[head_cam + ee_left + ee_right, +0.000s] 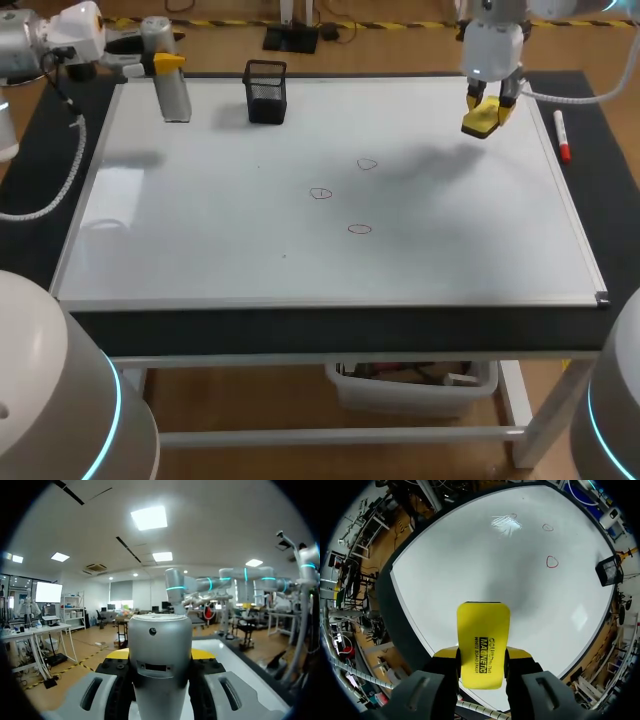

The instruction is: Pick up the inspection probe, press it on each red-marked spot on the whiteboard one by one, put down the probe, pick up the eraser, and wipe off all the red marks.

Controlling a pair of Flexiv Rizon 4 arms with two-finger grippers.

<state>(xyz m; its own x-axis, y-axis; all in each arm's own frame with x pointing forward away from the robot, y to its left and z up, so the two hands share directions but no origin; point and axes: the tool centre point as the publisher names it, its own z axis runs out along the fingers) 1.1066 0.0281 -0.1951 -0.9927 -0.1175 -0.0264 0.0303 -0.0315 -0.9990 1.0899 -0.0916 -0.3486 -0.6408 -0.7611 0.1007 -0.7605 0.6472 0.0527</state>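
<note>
Head view first, the operator says: what is in each hand?

Me: My left gripper (pixel 168 62) is clamped on the inspection probe (pixel 172 85) over the whiteboard's (pixel 200 230) far left corner. My right gripper (pixel 487 105) pinches the eraser (pixel 482 120) by one end, above the far right part of the board. Three red marks (pixel 320 193) sit near the middle, unwiped.

Operator: What could go wrong?

Me: I hold the eraser only at its end, so pressing down hard might pivot it in my fingers and leave streaks. The red marker (pixel 562 135) lies along the right edge, and a wide sweep could knock it off. The black mesh cup (pixel 265 91) stands on the far edge just beside the probe, so a careless set-down might tip it.

Operator: Anything you can't see?

Me: In the left wrist view the probe's body blocks the board, so its tip is hidden. It hangs clear of the surface, though. In the right wrist view one mark is half lost in glare.
</note>
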